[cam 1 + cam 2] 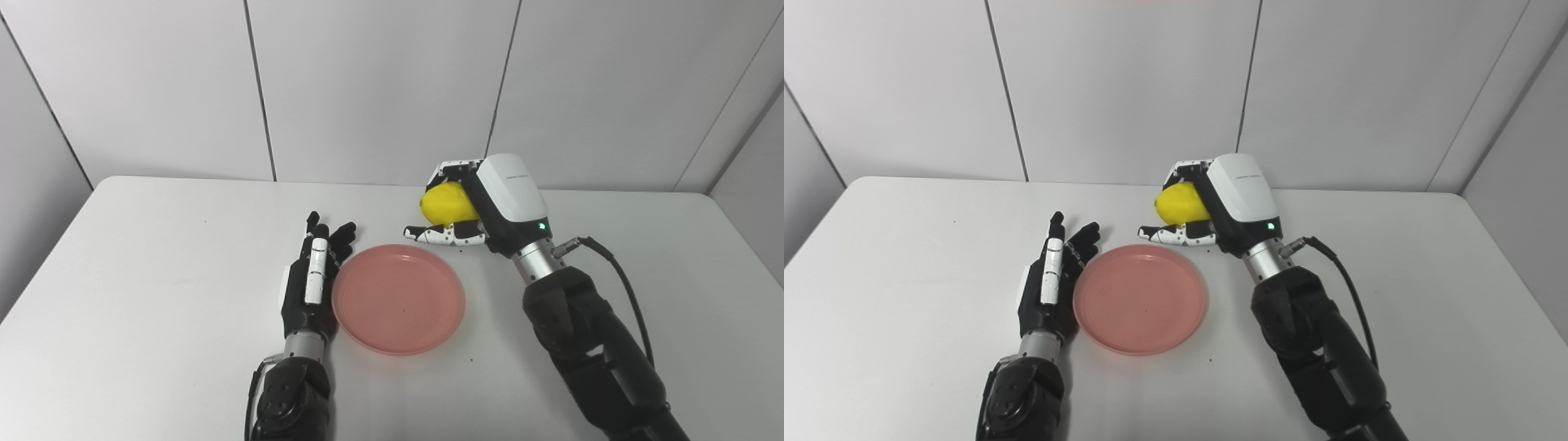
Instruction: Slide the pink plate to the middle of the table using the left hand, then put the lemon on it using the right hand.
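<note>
**Lemon gripped beyond the plate, left hand flat at its rim**

My right hand has its white-and-black fingers curled round the lemon, a smooth, bright yellow oval held just past the far right edge of the pink plate; I cannot tell whether it is lifted or touching the table. My left hand holds nothing, its black fingers stretched out and apart, lying edge-on right against the plate's left rim. The plate is round, shallow and glossy, with nothing in it, near the middle of the table.

The tabletop is matte white with rounded corners and a few dark specks. Pale grey wall panels with thin dark seams stand behind it.

Both eyes show the same scene; the right eye shows a little more of the wall on the right.
</note>
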Controlling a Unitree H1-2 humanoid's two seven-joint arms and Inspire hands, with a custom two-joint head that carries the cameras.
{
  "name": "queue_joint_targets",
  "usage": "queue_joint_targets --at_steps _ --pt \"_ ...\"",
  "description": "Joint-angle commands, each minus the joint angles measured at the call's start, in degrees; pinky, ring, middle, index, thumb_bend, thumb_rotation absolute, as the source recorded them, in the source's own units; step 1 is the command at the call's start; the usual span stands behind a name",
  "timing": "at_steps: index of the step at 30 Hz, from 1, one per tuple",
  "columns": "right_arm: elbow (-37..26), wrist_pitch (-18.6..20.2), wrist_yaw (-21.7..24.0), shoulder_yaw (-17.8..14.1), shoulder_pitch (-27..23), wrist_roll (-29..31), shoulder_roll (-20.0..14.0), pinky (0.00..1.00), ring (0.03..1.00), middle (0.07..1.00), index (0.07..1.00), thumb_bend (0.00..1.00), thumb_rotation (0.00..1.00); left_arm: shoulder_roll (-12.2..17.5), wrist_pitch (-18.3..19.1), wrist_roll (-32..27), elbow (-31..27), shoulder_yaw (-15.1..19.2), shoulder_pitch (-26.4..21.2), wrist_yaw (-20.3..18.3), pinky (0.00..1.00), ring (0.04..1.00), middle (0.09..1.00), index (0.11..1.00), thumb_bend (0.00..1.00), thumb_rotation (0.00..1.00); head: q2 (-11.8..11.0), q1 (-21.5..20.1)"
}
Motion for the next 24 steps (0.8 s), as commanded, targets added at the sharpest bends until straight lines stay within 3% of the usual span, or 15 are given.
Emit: queue_joint_targets --at_steps 1,8,13,18,24 --pt "-0.7 -1.6 -0.1 0.0 -2.9 -0.4 0.5 0.18 0.223 0.293 0.349 0.54 0.45 -2.8 2.6 -0.3 1.9 0.2 1.9 0.6 0.9 0.848 0.78 1.0 0.73 0.79 0.1 0.0" --pt "1.6 -2.2 0.9 1.9 -3.2 -1.3 2.0 0.17 0.217 0.286 0.32 0.53 0.48 -2.9 2.7 0.3 2.0 -0.1 1.7 1.0 0.88 0.84 0.776 1.0 0.73 0.81 0.2 0.1" --pt "2.8 -1.7 1.0 3.0 -3.0 -2.0 2.7 0.18 0.232 0.304 0.347 0.53 0.45 -3.2 2.6 0.2 2.2 0.2 1.4 1.4 0.89 0.843 0.773 1.0 0.72 0.82 0.1 -0.1" --pt "3.4 -2.0 1.3 4.1 -2.3 -2.5 2.9 0.23 0.297 0.377 0.461 0.52 0.47 -3.2 2.2 0.4 2.5 0.5 1.2 1.8 0.91 0.834 0.748 1.0 0.72 0.81 0.2 -0.2" --pt "4.9 -2.0 1.8 5.6 -2.2 -2.9 3.0 0.23 0.286 0.346 0.404 0.52 0.5 -3.0 1.9 0.7 3.0 0.4 1.1 1.8 0.94 0.844 0.759 1.0 0.72 0.82 0.4 -0.1"
